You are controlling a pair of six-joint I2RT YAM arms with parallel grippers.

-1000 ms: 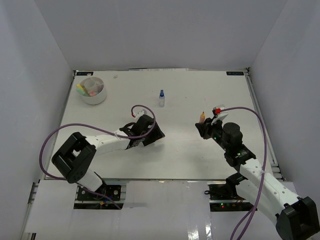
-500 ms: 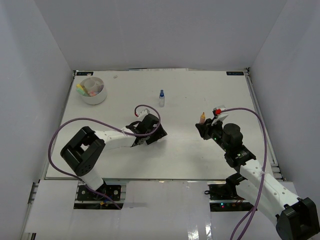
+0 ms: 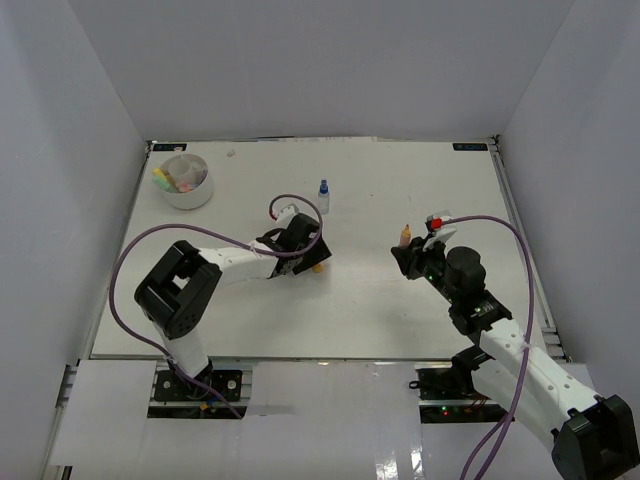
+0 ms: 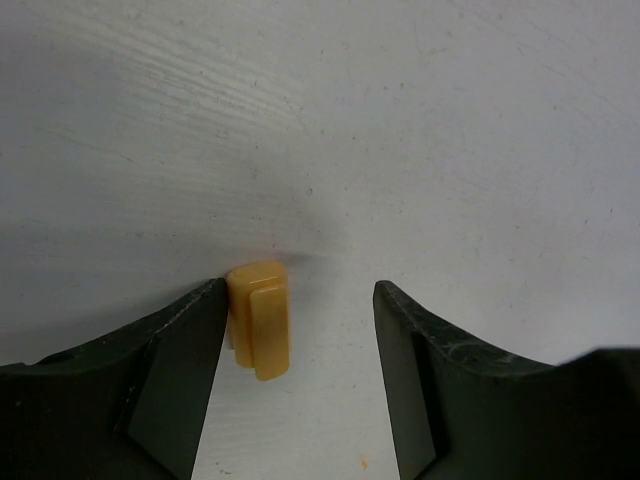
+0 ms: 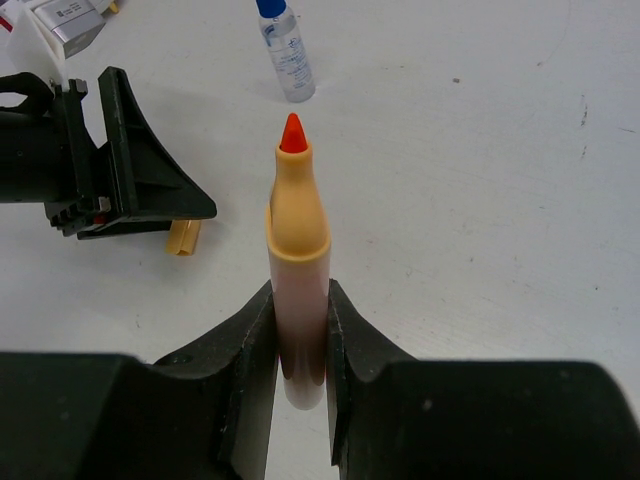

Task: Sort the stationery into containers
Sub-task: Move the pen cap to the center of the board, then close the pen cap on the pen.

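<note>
Cap time, mid-bench! Look at the left fingers (image 4: 170, 380): spread apart, nothing clamped, low over the white bench (image 4: 450, 120), with the small orange cap (image 4: 260, 320) lying between the 2 of them. It's off-centre, touching or as good as touching the finger on the left of the wrist view, with a clear gap to the other one. Its long axis runs along the fingers' reach, so by my read a squeeze would catch it across its narrow width. The left arm is right on it; the right arm is well apart.

Over there the right fingers (image 5: 245, 350) are clenched on an uncapped orange marker (image 5: 298, 250), red tip pointing away toward the blue-capped bottle (image 5: 285, 50), which stands upright farther back. In the far left corner sits the white tub (image 3: 188, 201), yellow and pink pieces showing inside.

Writing? The bottle's label and a white tag (image 5: 65, 18) on the left arm carry print, too small to read.
</note>
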